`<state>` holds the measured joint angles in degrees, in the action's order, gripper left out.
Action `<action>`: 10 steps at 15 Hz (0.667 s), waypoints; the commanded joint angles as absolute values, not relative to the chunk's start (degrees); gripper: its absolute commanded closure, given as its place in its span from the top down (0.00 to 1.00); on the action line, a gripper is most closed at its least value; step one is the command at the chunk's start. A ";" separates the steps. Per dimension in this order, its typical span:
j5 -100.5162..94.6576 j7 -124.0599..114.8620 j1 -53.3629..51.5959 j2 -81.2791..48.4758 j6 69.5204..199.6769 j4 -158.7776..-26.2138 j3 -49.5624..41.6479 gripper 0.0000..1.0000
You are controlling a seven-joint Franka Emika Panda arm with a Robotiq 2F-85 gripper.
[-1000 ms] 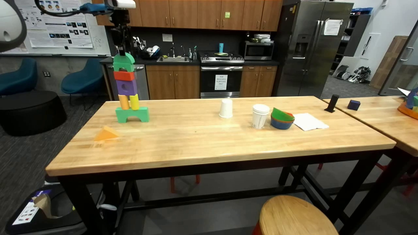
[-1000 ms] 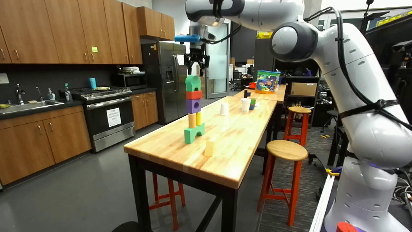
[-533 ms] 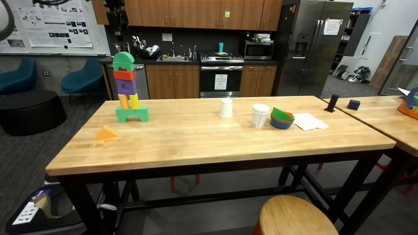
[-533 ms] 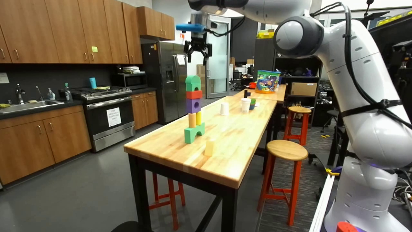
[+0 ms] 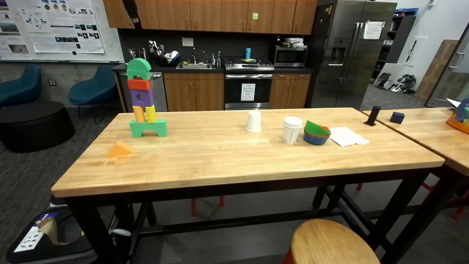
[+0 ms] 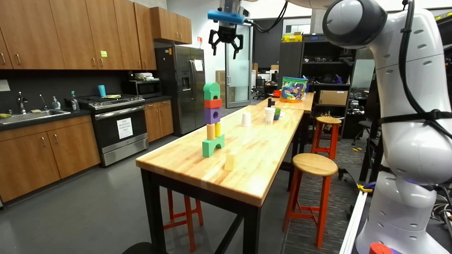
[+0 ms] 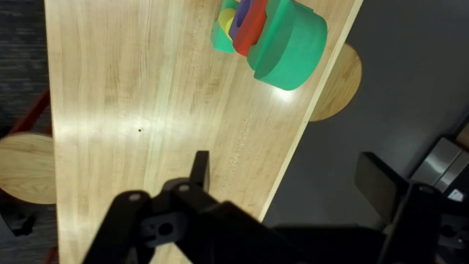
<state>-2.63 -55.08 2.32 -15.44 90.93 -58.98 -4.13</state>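
Wrist view's upper edge crops the block tower, the empty end effector gaping wide.

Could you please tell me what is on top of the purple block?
A red block lies on the purple block; above it come a green arch and a green half-round. The purple surface beneath the red block is covered, so unseen.

Free air separates the gripper and block tower.
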 commanded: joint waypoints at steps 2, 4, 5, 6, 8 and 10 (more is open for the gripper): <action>1.44 -40.14 3.82 -4.71 98.43 -75.99 -3.28 1.00; 0.79 -41.94 3.34 -8.68 96.66 -70.32 -4.04 1.00; 1.24 -39.75 3.39 -7.26 97.88 -72.92 -4.04 1.00; 1.36 -38.73 3.38 -6.28 98.64 -74.73 -4.00 1.00; 1.36 -38.05 3.38 -5.30 99.23 -76.42 -3.84 1.00; 1.36 -37.75 3.38 -5.00 99.41 -76.90 -3.78 1.00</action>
<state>1.36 -37.75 3.38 -5.00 99.41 -76.90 -3.78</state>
